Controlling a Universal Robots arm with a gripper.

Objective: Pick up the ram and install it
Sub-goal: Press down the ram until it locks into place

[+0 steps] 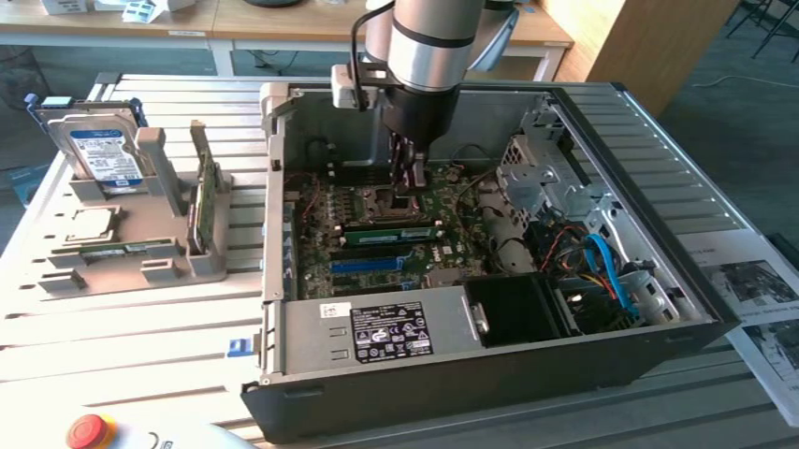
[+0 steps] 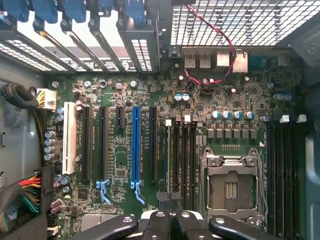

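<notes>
**End effector closed inside the open case, over the memory slots**

You had the arm reaching down into the open computer case (image 1: 500, 243), with the end effector (image 1: 410, 182) just above the motherboard (image 1: 374, 234). Its fingers (image 2: 172, 225) were drawn together and nothing showed between them.

One ram stick (image 1: 393, 233) lay seated flat in a slot, just in front of the end effector. A second green stick (image 1: 200, 201) stood on edge in the grey holder (image 1: 138, 253) on the surface, at the exterior view's left. There too stood the hard drive (image 1: 103, 154) with its blue-white label; its print was too small to read, like that on the power supply's sticker (image 1: 389, 329).

The wrist view showed you the bare processor socket (image 2: 231, 182), a blue expansion slot (image 2: 135, 145) and a white one (image 2: 69, 145). The case walls closed in around the arm.
</notes>
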